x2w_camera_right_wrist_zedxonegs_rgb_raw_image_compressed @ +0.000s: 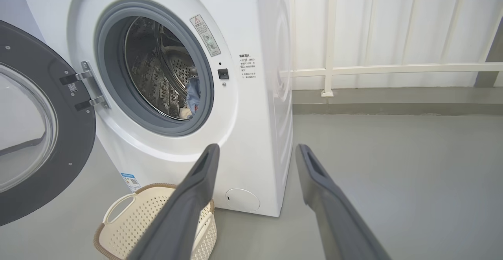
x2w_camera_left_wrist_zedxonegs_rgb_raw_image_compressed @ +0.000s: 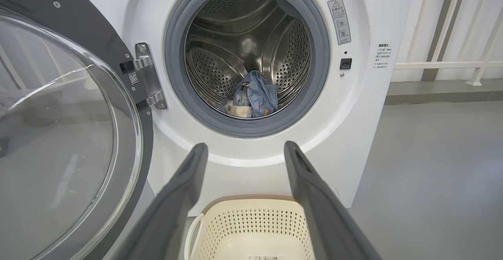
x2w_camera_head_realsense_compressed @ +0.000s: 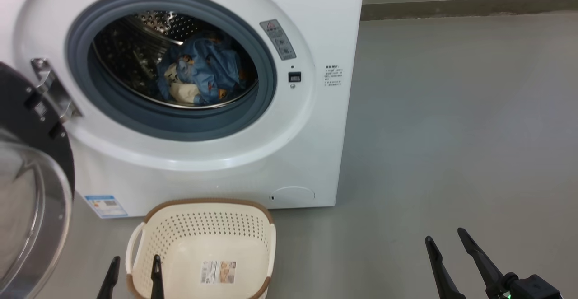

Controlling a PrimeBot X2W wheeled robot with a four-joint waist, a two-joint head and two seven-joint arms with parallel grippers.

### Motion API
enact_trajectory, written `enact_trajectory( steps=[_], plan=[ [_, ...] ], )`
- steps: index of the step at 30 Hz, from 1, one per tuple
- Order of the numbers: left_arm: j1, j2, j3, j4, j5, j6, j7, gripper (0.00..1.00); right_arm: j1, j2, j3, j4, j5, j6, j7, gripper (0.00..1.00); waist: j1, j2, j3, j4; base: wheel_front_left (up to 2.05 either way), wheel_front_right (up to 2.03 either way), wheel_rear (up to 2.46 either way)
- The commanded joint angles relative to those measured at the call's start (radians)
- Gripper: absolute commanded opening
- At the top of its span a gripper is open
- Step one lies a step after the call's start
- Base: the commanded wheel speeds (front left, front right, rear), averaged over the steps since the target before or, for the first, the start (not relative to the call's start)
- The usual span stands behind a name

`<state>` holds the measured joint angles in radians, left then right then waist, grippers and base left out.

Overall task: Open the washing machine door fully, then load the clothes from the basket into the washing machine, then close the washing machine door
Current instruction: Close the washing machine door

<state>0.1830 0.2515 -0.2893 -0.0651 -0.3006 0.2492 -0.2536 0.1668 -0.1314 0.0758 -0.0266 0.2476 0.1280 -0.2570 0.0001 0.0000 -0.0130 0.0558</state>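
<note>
The washer [x2w_camera_head_realsense_compressed: 316, 19] stands on the grey floor [x2w_camera_head_realsense_compressed: 451, 132] with its door [x2w_camera_head_realsense_compressed: 27, 123] swung open to the robot's left. The door hangs on a metal hinge [x2w_camera_head_realsense_compressed: 49, 86], and its glass porthole bulges toward the camera. The round opening is uncovered, and inside the grey gasket [x2w_camera_head_realsense_compressed: 180, 129] the steel drum [x2w_camera_head_realsense_compressed: 126, 59] shows.

The clothes [x2w_camera_head_realsense_compressed: 203, 71] lie in the drum as a small bundle at its bottom, blue fabric with a cream piece at the lower left of it. In the left wrist view the clothes [x2w_camera_left_wrist_zedxonegs_rgb_raw_image_compressed: 255, 97] sit low in the drum, behind the gasket's lower lip.

The basket [x2w_camera_head_realsense_compressed: 203, 202] stands on the floor just in front of the washer, below the opening. Its floor is bare apart from a label sticker [x2w_camera_head_realsense_compressed: 218, 272]. Low on the washer's front, a blue sticker [x2w_camera_head_realsense_compressed: 105, 205] is to the left of the basket and a round flap [x2w_camera_head_realsense_compressed: 292, 195] to the right.

The left gripper [x2w_camera_head_realsense_compressed: 136, 258] is at the basket's left side. Its jaws stand wide apart and hold nothing. In the head view one finger crosses the basket's left wall, and the other is over the floor beside it.

The right gripper [x2w_camera_head_realsense_compressed: 444, 234] is over the bare floor, well apart from the basket and to the right of the washer. Its jaws also stand wide and hold nothing. In its wrist view a white railing [x2w_camera_right_wrist_zedxonegs_rgb_raw_image_compressed: 393, 68] runs behind the washer
</note>
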Motion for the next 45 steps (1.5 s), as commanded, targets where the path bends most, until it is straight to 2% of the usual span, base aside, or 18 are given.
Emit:
enact_trajectory(
  steps=[1, 11, 32, 41, 45],
  plan=[
    [-0.034, 0.012, 0.032, -0.012, 0.008, -0.008, -0.008, 1.00, -0.017, -0.010, 0.012, -0.021, -0.003, 0.003, -0.005, 1.00, -0.0001, 0.0000, 0.000, 0.005, -1.58, 1.58, 0.00],
    [-0.032, 0.013, 0.031, -0.015, 0.015, -0.010, -0.008, 1.00, -0.015, -0.007, 0.006, -0.023, -0.003, 0.003, -0.005, 1.00, -0.0001, 0.0000, 0.002, 0.016, -0.90, 0.90, 0.00],
    [-0.037, 0.015, 0.012, -0.017, 0.029, -0.005, -0.008, 1.00, -0.012, -0.001, -0.013, -0.023, -0.009, 0.003, -0.005, 1.00, -0.0001, 0.0000, 0.006, 0.021, -0.01, 0.01, 0.00],
    [-0.042, 0.019, 0.008, -0.016, 0.028, -0.005, -0.008, 1.00, -0.006, 0.001, -0.030, -0.026, -0.014, 0.003, -0.005, 1.00, -0.0001, 0.0000, 0.009, 0.045, 0.00, 0.00, 0.00],
    [-0.056, 0.018, 0.012, -0.019, 0.030, 0.000, -0.008, 1.00, -0.004, -0.003, -0.046, -0.027, -0.017, 0.003, -0.005, 1.00, -0.0001, 0.0000, 0.025, 0.090, 0.00, 0.00, 0.00]
  ],
)
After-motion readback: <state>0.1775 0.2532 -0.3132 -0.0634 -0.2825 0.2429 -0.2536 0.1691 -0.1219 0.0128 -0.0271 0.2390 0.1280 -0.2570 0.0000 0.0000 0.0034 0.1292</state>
